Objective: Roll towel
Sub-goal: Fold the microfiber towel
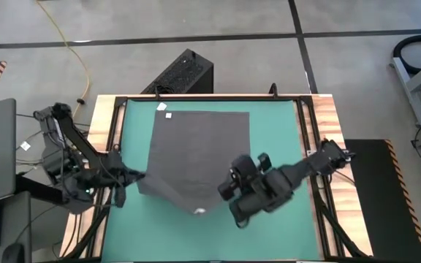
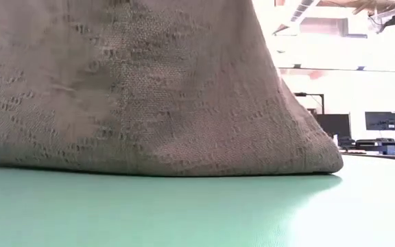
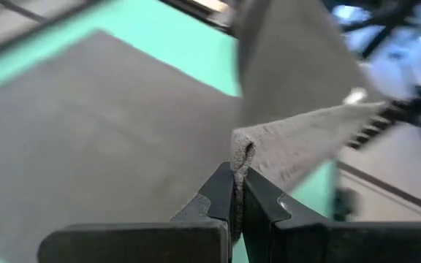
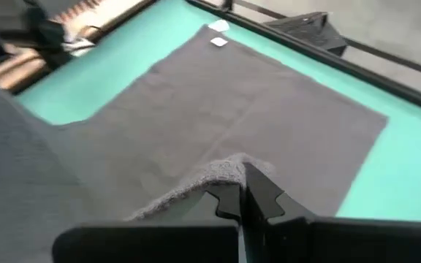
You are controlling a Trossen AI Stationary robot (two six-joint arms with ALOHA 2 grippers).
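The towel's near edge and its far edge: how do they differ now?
The towel's near edge is lifted, pinched by the left gripper and right gripper; the far edge lies flat on the green mat. The near edge forms a point; the far edge runs straight.

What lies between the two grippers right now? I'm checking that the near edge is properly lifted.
In the high view, only the towel spans from the left gripper to the right gripper; each is shut on a near corner.

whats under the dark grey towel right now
The dark charcoal-grey cloth towel lies on the green mat; its near edge is lifted, pinched by the left gripper and right gripper. Anything beneath the flat part is covered.
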